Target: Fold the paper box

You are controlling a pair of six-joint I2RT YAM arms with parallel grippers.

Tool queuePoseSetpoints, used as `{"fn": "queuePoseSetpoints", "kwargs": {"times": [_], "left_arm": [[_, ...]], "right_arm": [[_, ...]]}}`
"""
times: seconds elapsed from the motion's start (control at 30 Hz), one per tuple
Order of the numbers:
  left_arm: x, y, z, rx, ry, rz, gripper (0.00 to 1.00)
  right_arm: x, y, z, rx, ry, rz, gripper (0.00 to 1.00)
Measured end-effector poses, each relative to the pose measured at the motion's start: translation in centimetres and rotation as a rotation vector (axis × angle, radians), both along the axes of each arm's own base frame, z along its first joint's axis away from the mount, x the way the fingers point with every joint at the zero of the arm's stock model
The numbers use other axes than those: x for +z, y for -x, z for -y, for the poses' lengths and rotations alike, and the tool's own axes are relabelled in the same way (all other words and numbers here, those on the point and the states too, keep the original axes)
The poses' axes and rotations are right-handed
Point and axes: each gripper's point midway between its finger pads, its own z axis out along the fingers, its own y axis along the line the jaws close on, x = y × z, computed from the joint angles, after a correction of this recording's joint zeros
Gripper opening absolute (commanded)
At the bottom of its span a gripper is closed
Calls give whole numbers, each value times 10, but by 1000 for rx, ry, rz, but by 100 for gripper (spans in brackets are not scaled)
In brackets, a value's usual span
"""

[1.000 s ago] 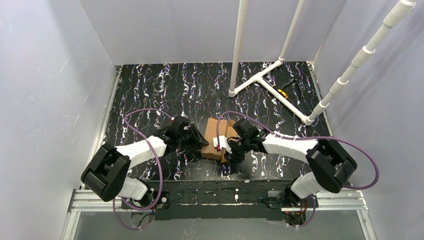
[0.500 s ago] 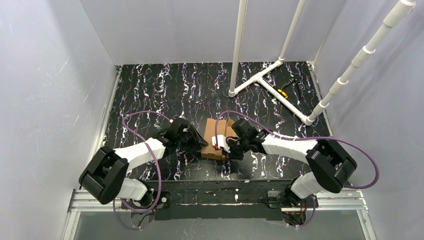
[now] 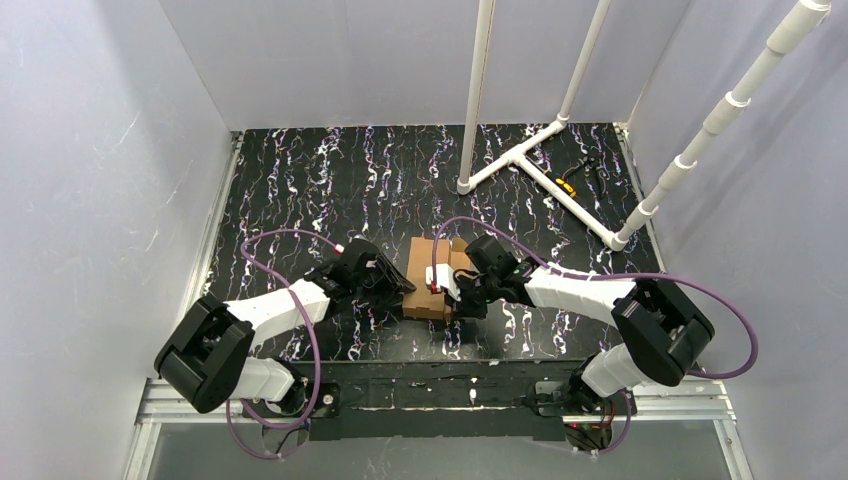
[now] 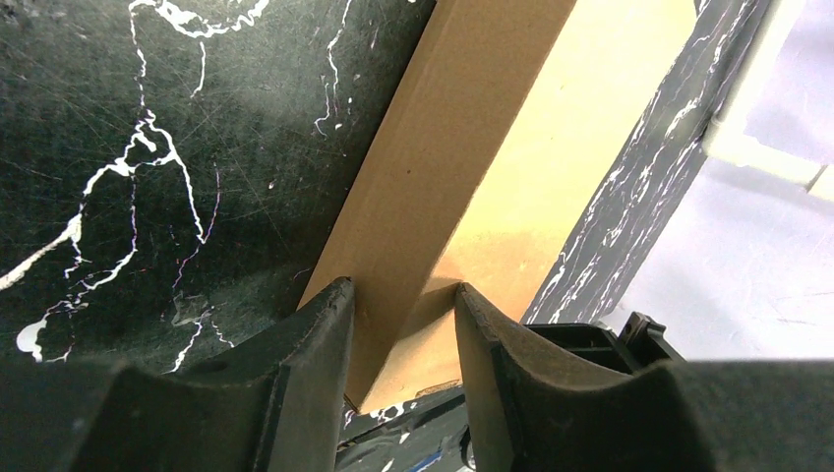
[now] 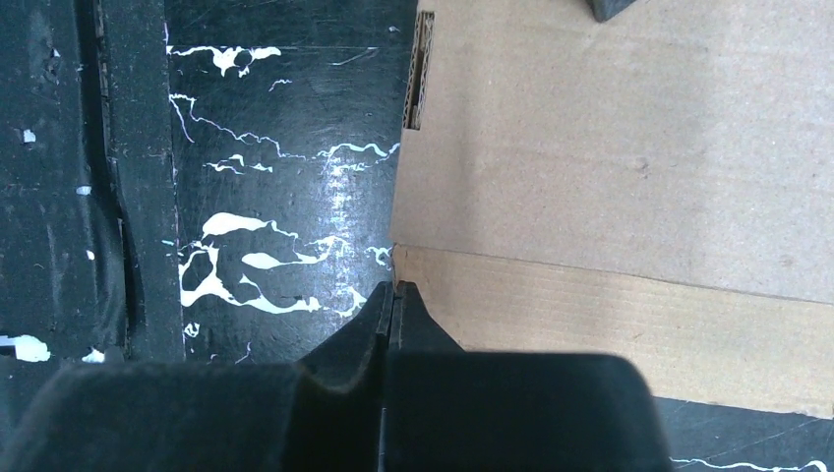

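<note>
Two arms flanked the paper box (image 3: 428,283) | largely closed, edge flap apparently left to tuck | left gripper (image 4: 396,295) clasped its side wall | right gripper (image 5: 393,295) pinched shut, empty, at corner.

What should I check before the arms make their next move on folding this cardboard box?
1. Left gripper has a hold on the paper box: ok, cardboard sits between its fingers.
2. Right gripper holds a flap: not ok. It is shut on nothing, with its tip at the box's edge by a crease.
3. Box lies on the table between the two grippers: ok.
4. All flaps tucked in: cannot tell, since the grippers cover part of the box.
5. White pipe frame stands apart from the box: ok.
</note>
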Motion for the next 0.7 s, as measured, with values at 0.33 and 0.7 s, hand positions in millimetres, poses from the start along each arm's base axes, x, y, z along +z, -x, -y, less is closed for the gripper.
{"fn": "queuePoseSetpoints", "kwargs": {"times": [0.33, 0.7], "left_arm": [[0, -1, 1, 58, 24, -34, 41], [0, 1, 5, 124, 59, -88, 43]], "right_arm": [[1, 2, -1, -23, -3, -31, 1], [1, 3, -1, -33, -1, -45, 1]]}}
